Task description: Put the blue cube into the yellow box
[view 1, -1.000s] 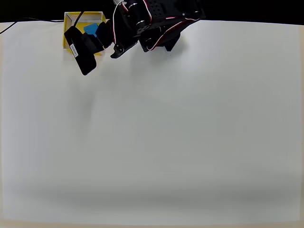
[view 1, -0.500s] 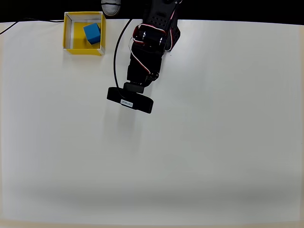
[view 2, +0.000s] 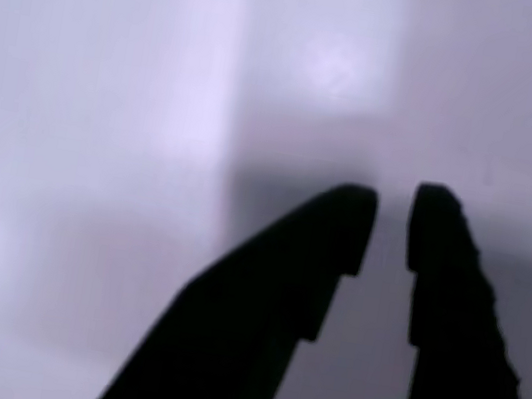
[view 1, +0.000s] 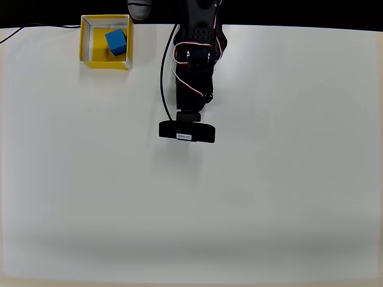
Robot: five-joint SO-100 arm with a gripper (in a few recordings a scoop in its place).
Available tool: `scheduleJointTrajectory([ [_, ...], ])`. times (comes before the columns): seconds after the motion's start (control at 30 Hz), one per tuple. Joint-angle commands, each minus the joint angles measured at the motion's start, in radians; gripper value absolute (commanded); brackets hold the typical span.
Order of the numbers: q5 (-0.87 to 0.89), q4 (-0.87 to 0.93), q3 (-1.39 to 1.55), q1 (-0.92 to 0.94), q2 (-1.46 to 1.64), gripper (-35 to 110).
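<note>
The blue cube (view 1: pixel 116 42) already sits inside the yellow box (view 1: pixel 85 39) at the desk's (view 1: pixel 269 197) far left, near the box's right wall. The pincer (view 2: pixel 391 224) hangs well apart over bare desk, its jaws fully shut, holding nothing. Little can go wrong now, unless the arm (view 1: pixel 194 66) sweeps back leftward and knocks the box.

Overhead view straight down on whole table (view 1: pixel 269 179); wrist view close, along tool (view 2: pixel 390 229), same tabletop.
</note>
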Motion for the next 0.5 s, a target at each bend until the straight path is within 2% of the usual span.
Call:
scheduleJointTrajectory([
  [0.0,-0.035,0.058,0.026,0.006,0.023,0],
  [0.27,0.089,0.104,0.026,0.006,0.020,0],
  [0.47,0.095,0.104,0.026,0.006,0.020,0],
])
